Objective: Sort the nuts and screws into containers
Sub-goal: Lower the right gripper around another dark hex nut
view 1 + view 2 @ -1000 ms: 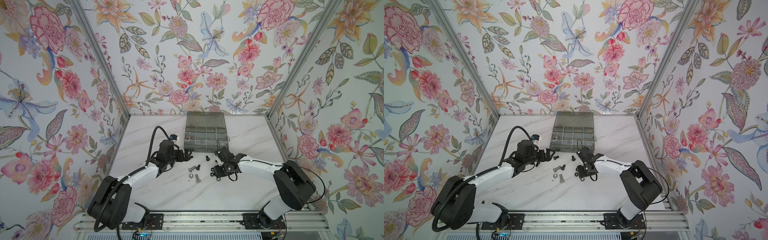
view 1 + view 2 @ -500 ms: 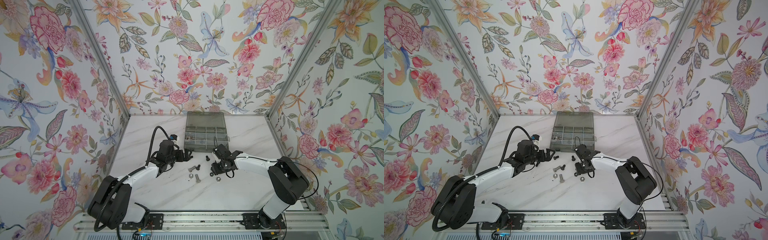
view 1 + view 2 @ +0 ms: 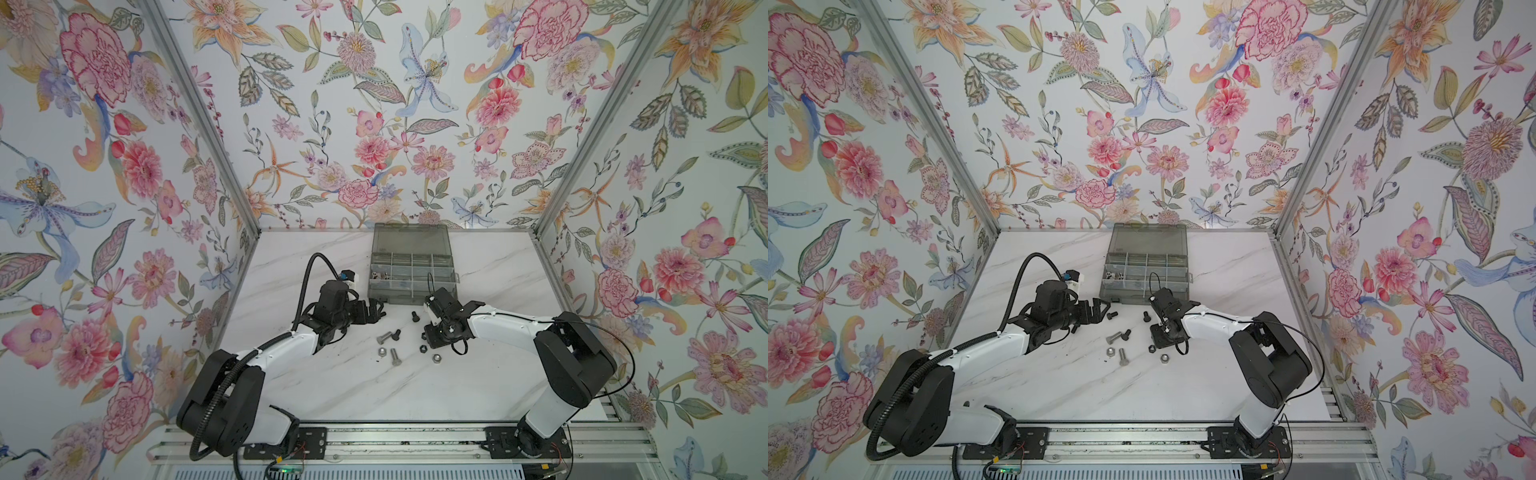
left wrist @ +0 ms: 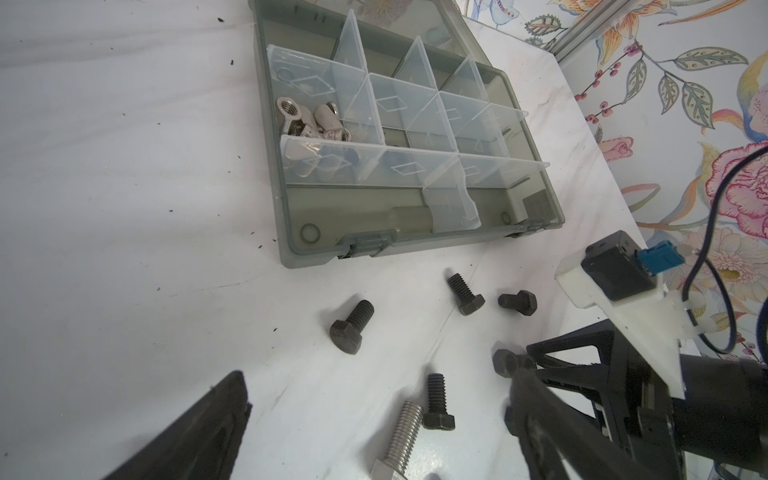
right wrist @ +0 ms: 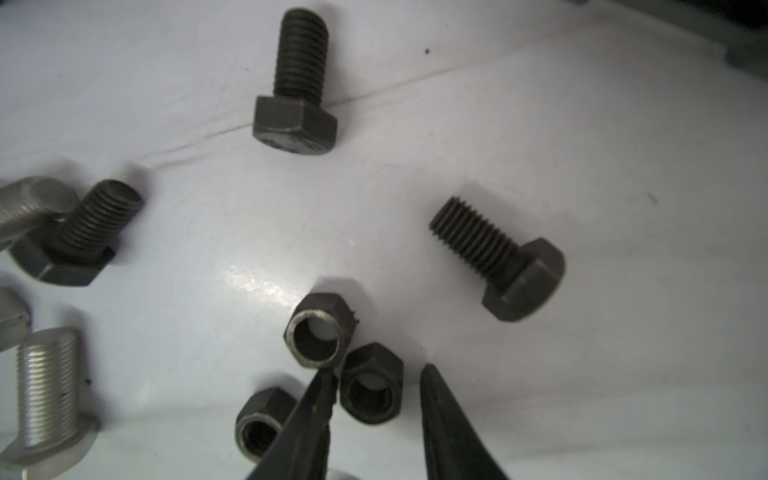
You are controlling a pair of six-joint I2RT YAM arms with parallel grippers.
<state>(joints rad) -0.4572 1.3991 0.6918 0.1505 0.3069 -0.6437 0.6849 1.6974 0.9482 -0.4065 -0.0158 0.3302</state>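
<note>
Black hex nut (image 5: 371, 390) lies on white marble table (image 3: 332, 386), before right half of smoky-grey translucent plastic organizer box (image 4: 353, 208). Right tool (image 5: 374, 370) narrowly spread astride it: one finger touching, other just clear. Left tool (image 4: 374, 382) spread wide, near box's left front corner. Short black bolts (image 4: 351, 328), long silver hex bolts (image 3: 395, 356) loose before box. Silver nuts (image 4: 307, 120) in box's left-end cell, middle row.
</note>
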